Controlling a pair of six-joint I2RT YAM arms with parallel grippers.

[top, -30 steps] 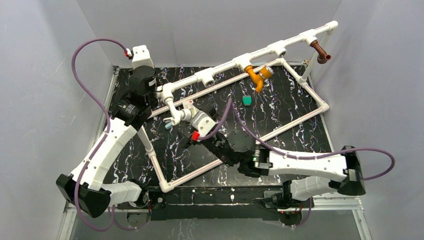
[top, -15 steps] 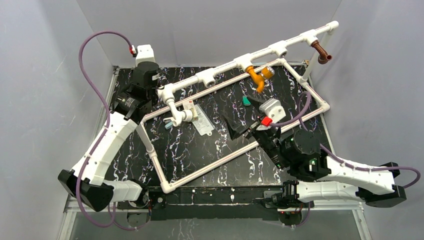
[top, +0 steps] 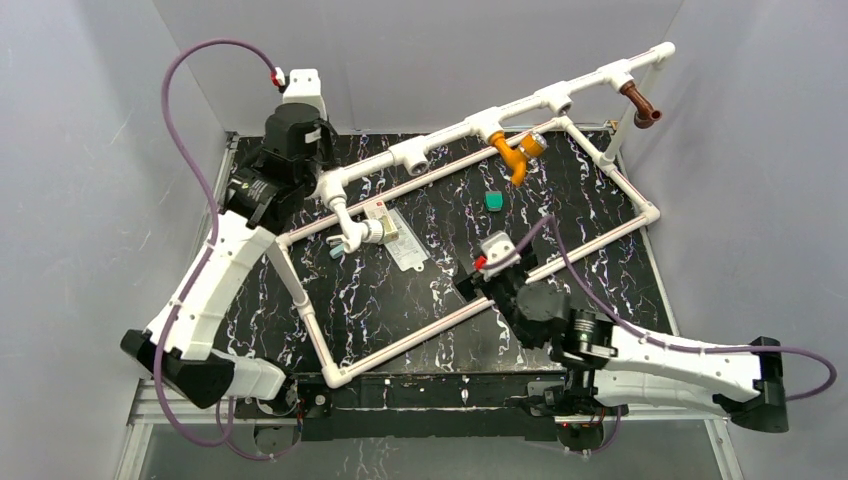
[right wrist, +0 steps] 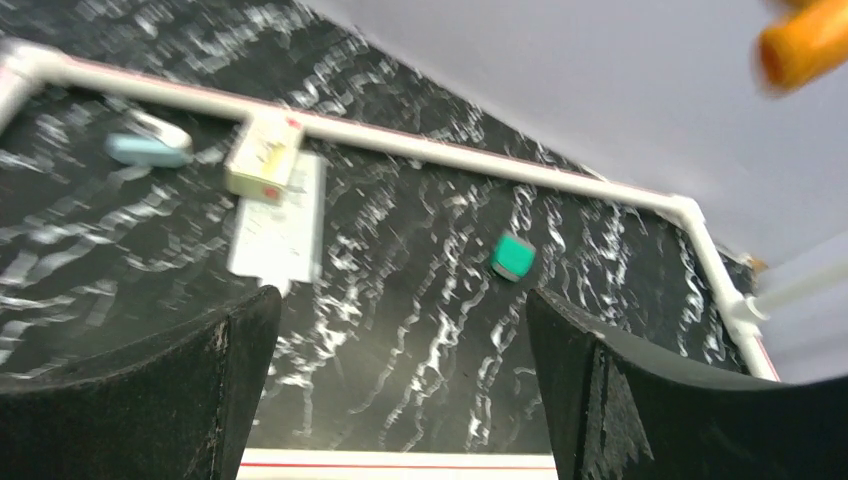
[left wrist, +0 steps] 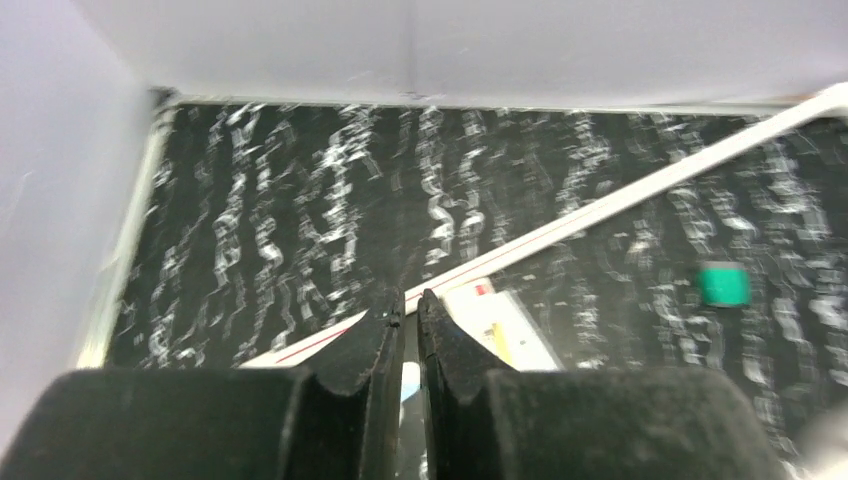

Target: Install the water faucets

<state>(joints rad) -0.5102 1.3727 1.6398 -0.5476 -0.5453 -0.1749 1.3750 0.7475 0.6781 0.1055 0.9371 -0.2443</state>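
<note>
The water faucets all sit on the pipe frame point(top: 450, 130) now, I judge: the white faucet point(top: 350, 228) hangs from the leftmost fitting, the orange faucet point(top: 512, 155) mid-rail, and the reddish-brown faucet point(top: 640, 103) at the far right end. My left gripper point(left wrist: 410, 300) has moved a little up and to the right. Its fingers are pinched to a thin slit with nothing between them, and the white faucet is near but untouched. The right gripper point(right wrist: 400, 320) was at that white faucet a second ago — it has since swung off and is still moving mid-table, fingers spread wide and empty, well apart from every faucet. To me that means the last one has been let go — installation looks about finished.
</note>
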